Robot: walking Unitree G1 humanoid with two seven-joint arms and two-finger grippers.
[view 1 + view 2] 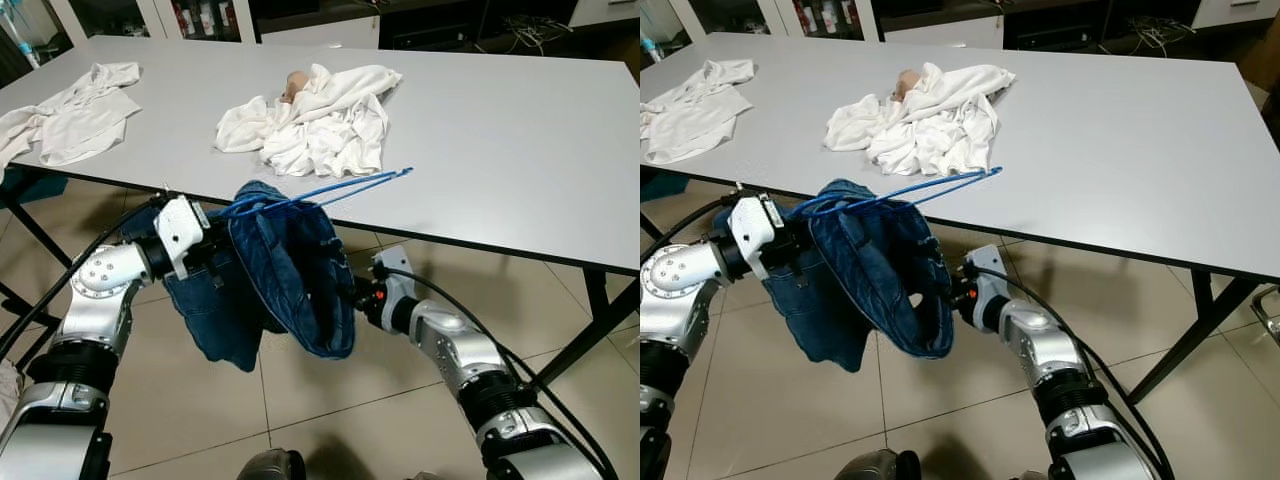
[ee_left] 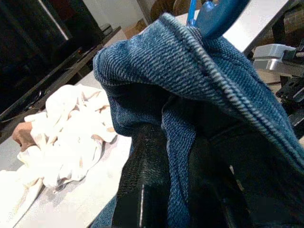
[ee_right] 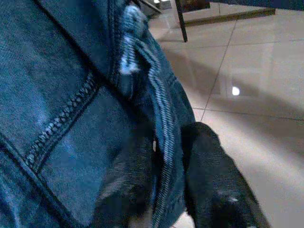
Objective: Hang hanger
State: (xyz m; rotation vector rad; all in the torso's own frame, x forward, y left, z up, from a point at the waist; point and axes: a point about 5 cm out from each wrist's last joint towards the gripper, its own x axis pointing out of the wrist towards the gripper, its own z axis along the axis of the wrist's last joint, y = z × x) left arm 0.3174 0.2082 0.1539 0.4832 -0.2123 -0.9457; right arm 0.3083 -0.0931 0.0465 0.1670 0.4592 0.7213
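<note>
Grey table fills the scene above tiled floor, white clothes heaped on it. Before its edge hang blue jeans threaded on a blue hanger. Left gripper and right gripper fingers pinch denim. Dressing looks unfinished; next, seat the waistband evenly.

Both head views are evenly lit and sharp, the desk pale and faintly glossy. The floor tiles carry a small bright glare spot. Wrist views are soft — near denim and black fingers blur out of focus.
</note>
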